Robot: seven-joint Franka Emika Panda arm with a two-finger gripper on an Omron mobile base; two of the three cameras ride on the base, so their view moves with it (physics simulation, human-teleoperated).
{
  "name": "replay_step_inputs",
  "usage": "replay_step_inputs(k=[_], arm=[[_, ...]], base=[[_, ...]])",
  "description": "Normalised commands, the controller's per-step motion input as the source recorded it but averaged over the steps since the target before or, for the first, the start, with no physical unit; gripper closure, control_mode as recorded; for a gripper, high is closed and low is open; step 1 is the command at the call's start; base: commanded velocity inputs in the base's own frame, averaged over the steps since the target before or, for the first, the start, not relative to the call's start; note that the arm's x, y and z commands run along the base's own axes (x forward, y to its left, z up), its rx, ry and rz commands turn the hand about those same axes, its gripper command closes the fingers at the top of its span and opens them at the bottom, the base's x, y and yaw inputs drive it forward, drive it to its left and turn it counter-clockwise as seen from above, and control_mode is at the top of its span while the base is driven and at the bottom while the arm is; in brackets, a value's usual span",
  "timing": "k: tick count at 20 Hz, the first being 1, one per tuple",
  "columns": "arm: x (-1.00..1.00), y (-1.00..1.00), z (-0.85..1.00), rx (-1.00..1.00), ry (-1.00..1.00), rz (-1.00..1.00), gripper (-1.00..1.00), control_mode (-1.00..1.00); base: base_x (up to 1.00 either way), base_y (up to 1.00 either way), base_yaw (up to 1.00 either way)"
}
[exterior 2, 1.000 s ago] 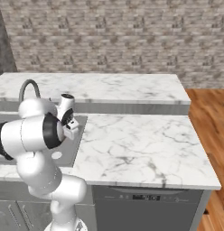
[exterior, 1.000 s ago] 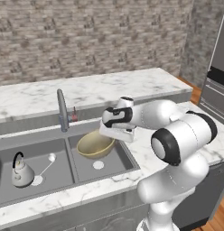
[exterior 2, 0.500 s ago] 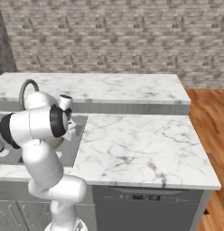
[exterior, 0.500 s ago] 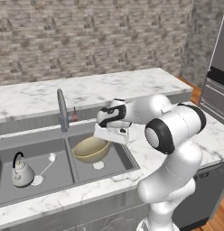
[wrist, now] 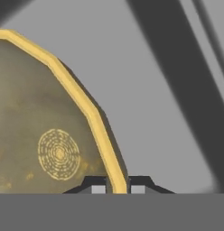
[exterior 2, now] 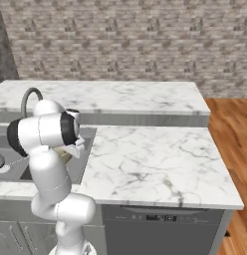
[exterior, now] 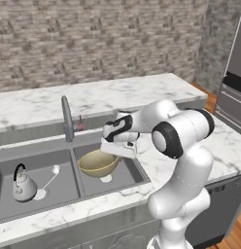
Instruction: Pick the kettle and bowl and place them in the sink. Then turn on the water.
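Observation:
My gripper is shut on the rim of the olive-tan bowl, which it holds tilted low inside the right basin of the sink. In the hand view the bowl's yellow rim runs down between my two fingertips, with the bowl's inside to the left. The small pale kettle with a black handle stands in the left basin. The curved grey faucet rises behind the divider, and its tip is dry. From the right, my arm covers most of the bowl.
White marble counter stretches to the right of the sink, with a raised ledge behind and a brick wall beyond. A small red-topped lever sits beside the faucet. A dark appliance stands far right.
The arm has swung left and down, taking the bowl a little lower into the right basin. The kettle has stayed put.

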Motion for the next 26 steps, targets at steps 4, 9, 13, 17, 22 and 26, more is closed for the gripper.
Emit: replay_step_inputs(k=[4,9,13,17,22,26], arm=[[0.06,0.00,-0.19,-0.01,0.00,-0.01,1.00,-1.00],[0.00,0.01,-0.19,-0.01,0.00,-0.01,1.00,-1.00],[0.05,0.00,-0.05,-0.03,0.00,-0.03,1.00,-1.00],[0.03,0.00,-0.05,-0.03,0.00,-0.05,1.00,-1.00],[0.00,0.00,-0.10,-0.04,0.00,-0.05,1.00,-1.00],[0.00,0.00,-0.14,-0.05,0.00,-0.05,1.00,-1.00]], base=[[0.00,0.00,0.00],[0.00,0.00,0.00],[0.00,0.00,0.00],[0.00,0.00,0.00],[0.00,0.00,0.00],[0.00,0.00,0.00]])
